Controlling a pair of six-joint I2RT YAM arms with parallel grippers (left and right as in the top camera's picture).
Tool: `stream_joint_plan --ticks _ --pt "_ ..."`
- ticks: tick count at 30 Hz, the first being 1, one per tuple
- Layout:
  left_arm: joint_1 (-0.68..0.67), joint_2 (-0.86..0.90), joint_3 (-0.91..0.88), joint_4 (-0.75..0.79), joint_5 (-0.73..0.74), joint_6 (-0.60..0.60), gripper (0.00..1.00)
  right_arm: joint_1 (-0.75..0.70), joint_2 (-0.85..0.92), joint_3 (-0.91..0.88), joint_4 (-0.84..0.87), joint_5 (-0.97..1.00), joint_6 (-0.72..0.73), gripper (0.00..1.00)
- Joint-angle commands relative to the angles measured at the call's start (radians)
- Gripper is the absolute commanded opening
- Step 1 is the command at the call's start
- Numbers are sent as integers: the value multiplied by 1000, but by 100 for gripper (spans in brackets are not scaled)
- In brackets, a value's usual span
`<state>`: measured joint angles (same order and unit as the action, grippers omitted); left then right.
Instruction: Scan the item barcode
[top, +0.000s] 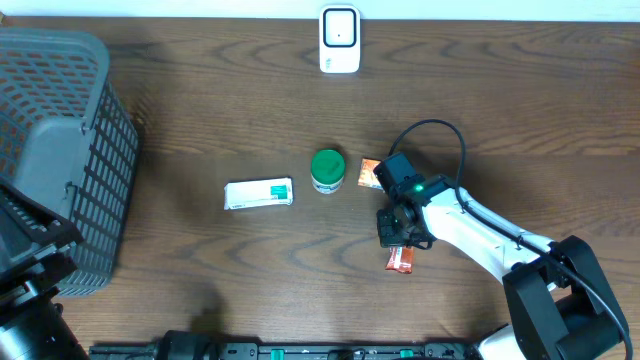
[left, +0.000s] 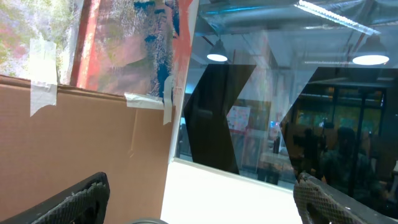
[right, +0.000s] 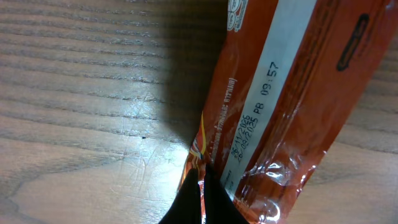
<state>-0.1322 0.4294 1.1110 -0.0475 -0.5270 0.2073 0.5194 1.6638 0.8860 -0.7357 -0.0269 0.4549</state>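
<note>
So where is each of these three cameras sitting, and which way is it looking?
Overhead: above the table, looking down; the right arm shows.
Left wrist: on the left arm, aimed away from the table at cardboard and windows; its open end effector fingers show.
Right wrist: close above the table, facing the orange packet; its shut fingers pinch it.
Shared: overhead and right wrist both show that packet.

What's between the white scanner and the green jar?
Nothing. Only bare table lies between the scanner and the jar, as the overhead view shows.

Table (top: 200, 110): basket (top: 95, 110), box (top: 258, 194), jar (top: 327, 171), packet (top: 368, 172), scanner (top: 340, 40)
</note>
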Motion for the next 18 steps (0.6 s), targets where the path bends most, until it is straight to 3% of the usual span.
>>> stream_joint_plan --ticks 1,5,8,9,10,18 --pt "5 -3 12 3 -9 10 95 -9 -1 34 -19 0 -8 1" --pt "5 -3 12 3 -9 10 95 -12 -44 161 -116 -10 -15 2" --pt "5 -3 12 3 -9 10 95 -36 -77 247 -182 -97 -66 53" --pt "5 -3 12 3 -9 9 95 -54 -87 259 -181 -176 -113 89" --pt "5 -3 12 2 -9 10 95 -79 -96 262 -180 -251 -154 99" --pt "5 -3 12 -1 -9 10 95 -338 -100 126 -201 -348 -213 99"
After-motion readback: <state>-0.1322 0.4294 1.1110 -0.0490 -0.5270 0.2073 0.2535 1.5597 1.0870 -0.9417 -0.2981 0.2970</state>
